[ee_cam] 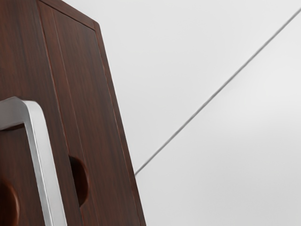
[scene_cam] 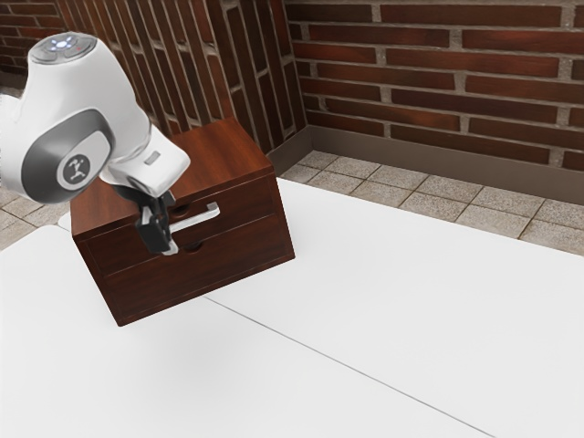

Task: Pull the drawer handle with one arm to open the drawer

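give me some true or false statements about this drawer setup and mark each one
1. The dark wooden cabinet stands on a white table. True.
2. The wall behind is plain white plaster. False: it is a red brick wall.
3. The cabinet's handle is a silver bar. True.
4. The hand hovers over the table at the exterior view's far right, well away from the cabinet. False: it is at the cabinet's front, right by the handle.
5. A thin seam runs across the tabletop. True.
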Motion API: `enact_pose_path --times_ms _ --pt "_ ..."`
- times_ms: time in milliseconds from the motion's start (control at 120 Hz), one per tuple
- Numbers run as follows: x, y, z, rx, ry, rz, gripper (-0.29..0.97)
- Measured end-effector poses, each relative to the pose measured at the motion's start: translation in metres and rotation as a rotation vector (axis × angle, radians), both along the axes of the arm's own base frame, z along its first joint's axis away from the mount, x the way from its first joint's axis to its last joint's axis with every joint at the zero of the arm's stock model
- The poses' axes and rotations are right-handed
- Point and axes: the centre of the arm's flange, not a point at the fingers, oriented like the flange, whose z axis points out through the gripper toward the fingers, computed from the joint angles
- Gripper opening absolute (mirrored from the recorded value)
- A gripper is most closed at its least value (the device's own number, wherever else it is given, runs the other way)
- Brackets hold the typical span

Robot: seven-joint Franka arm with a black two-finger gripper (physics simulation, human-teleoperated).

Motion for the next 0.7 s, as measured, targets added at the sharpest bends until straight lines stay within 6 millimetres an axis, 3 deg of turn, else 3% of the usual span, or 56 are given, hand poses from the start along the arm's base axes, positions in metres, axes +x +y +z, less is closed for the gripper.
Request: enact_pose_path --times_ms 383,700 --pt "-0.002 0.036 -0.026 -0.012 -0.010 0.087 0.68" --pt "0.006 0.041 -0.045 -0.024 -0.020 0.127 0.67"
